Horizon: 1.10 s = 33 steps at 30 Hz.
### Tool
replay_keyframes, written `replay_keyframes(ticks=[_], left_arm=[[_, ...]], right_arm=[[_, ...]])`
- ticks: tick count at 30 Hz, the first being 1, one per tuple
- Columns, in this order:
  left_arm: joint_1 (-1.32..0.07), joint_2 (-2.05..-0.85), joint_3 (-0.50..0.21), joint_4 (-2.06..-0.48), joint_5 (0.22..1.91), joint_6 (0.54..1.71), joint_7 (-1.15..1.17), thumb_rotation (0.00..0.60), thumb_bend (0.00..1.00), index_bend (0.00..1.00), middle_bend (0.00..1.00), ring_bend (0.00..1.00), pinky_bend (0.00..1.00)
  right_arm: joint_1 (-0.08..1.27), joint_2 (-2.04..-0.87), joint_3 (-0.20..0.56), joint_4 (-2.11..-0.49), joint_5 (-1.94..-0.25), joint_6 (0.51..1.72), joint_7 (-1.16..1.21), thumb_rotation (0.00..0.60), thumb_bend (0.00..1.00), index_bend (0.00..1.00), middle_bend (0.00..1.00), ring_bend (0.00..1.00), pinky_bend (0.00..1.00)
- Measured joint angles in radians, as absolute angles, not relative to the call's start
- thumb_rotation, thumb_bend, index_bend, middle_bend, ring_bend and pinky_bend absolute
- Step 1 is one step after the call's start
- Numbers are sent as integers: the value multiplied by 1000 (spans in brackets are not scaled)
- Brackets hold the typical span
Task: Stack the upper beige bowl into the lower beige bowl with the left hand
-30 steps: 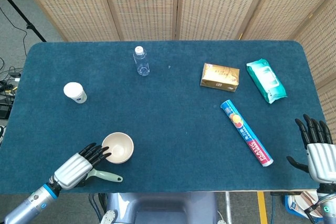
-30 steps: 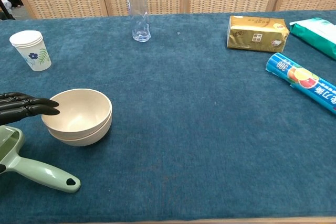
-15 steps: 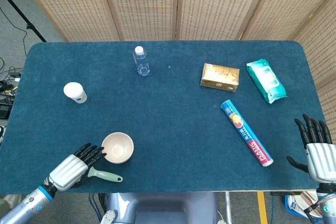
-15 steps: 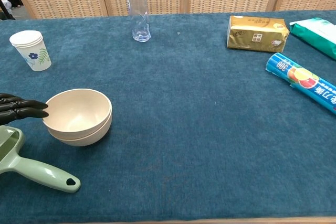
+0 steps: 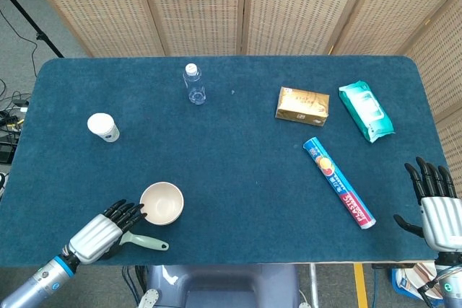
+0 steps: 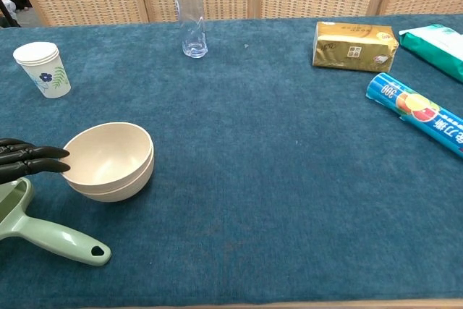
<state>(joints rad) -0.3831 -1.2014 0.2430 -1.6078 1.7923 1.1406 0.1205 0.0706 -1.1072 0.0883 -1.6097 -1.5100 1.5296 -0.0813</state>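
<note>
Now the two beige bowls (image 6: 108, 161) sit one inside the other near the front left of the blue table (image 5: 238, 149). From the chest view you can see both rims, so the top bowl rests in the bottom bowl. From the head view they look like just one bowl (image 5: 162, 203).

The left hand (image 5: 101, 229) hovers just above the table just left of the bowls. Its fingers (image 6: 32, 158) are straight and a little apart, with tips very close to the bowl rim, and it holds nothing. I cannot tell if the tips touch the rim. Only the head view shows the whole hand; the chest view shows just the dark fingertips.

The right hand (image 5: 435, 207) shows only in the head view, far right of the bowls, near the table's right edge. Its fingers are spread wide and it holds nothing.

A green scoop (image 6: 51, 233) lies just in front of the bowls. A paper cup (image 6: 43, 69) with a flower picture stands behind them. A clear bottle (image 6: 189, 14) stands further back.

Far right of the bowls are a gold packet (image 6: 354, 45), a teal wipes pack (image 5: 366, 110) and a blue roll (image 5: 338, 182). The blue roll has writing on red that reads PLASTIC.
</note>
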Motion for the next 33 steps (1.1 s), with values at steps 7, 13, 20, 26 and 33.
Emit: replay_keyframes(ticks=[7, 13, 20, 26, 33], left_arm=[[-386, -1200, 242, -1612, 1789, 1129, 120, 600, 336, 0, 0, 0, 0], [-390, -1201, 238, -1621, 1783, 1117, 129, 600, 335, 0, 0, 0, 0], [-389, -1196, 236, -1629, 1773, 1111, 132, 600, 335, 0, 0, 0, 0], [-379, -1175, 236, -1638, 1801, 1176, 89, 600, 336, 0, 0, 0, 0], [-344, -1126, 216, -1654, 1815, 1317, 22, 600, 235, 0, 0, 0, 0]], right_arm=[[71, -1107, 88, -1610, -1511, 1530, -81, 600, 0, 0, 0, 0, 0], [70, -1107, 88, -1610, -1511, 1531, -82, 600, 0, 0, 0, 0, 0], [70, -1106, 88, -1611, -1512, 1532, -81, 600, 0, 0, 0, 0, 0], [69, -1106, 88, -1612, -1514, 1533, -82, 600, 0, 0, 0, 0, 0], [69, -1107, 87, -1613, -1519, 1536, -85, 600, 0, 0, 0, 0, 0]])
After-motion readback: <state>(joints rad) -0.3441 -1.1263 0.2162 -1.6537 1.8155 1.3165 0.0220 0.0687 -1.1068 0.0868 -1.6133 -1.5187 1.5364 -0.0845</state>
